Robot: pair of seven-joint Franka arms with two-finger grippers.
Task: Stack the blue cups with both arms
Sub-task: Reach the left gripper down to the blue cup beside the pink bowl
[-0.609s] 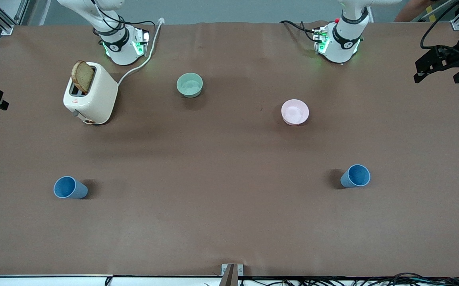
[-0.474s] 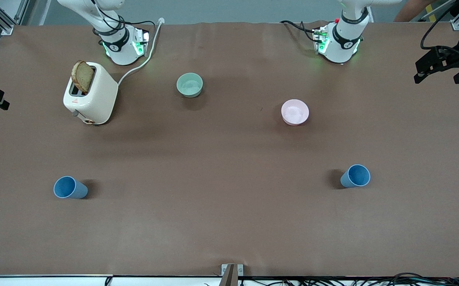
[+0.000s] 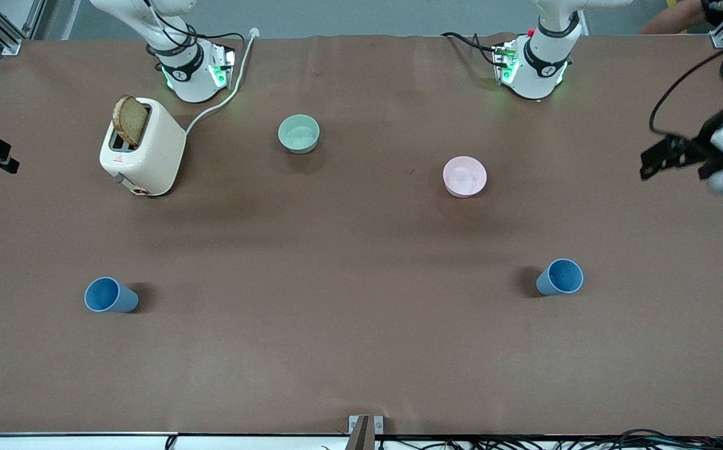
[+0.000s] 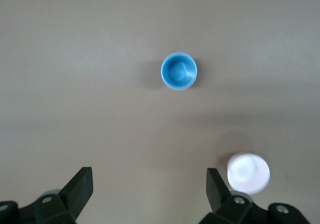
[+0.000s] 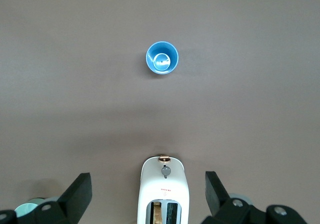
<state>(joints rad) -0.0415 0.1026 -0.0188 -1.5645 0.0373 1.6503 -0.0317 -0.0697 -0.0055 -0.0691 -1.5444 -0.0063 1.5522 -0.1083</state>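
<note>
Nearest the front camera, your two small matte blue plastic tumblers stand upright and well apart: one (image 3: pixel 110 295) at the right arm's end, one (image 3: pixel 560 277) at the left arm's. Expect them light, stiff and easy to tip; pinch across the rim wall. Higher up, the left gripper (image 4: pixel 149 188) and right gripper (image 5: pixel 148 191) hang wide open, empty. Both are cut off at the front view's edges.

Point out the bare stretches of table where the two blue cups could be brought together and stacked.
The widest bare patch lies between the blue cup toward the right arm's end and the blue cup toward the left arm's end, nearer the front camera than the green bowl and pink bowl. It is crowded around the toaster.
</note>
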